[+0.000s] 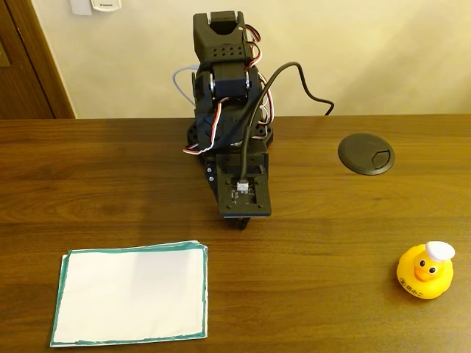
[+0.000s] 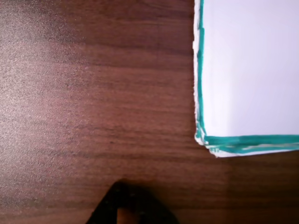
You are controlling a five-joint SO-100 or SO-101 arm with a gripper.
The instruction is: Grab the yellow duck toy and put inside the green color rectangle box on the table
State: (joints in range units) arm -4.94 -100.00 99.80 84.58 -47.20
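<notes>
The claw (image 1: 237,220) hangs low over the counter (image 1: 110,184), its tips together and holding nothing. In the fixed view the yellow duck toy (image 1: 425,271) stands well to its right; swing there, open wide, then descend. The green color rectangle box (image 1: 131,294) lies to its lower left.

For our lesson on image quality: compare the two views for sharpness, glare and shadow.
Fixed view: sharp, warm light, soft sheen on the table, faint shadow beneath the yellow duck toy. Wrist view: softer close-up, pale glare on the wood at left, the paper nearly washed out, gripper tip dark.
</notes>
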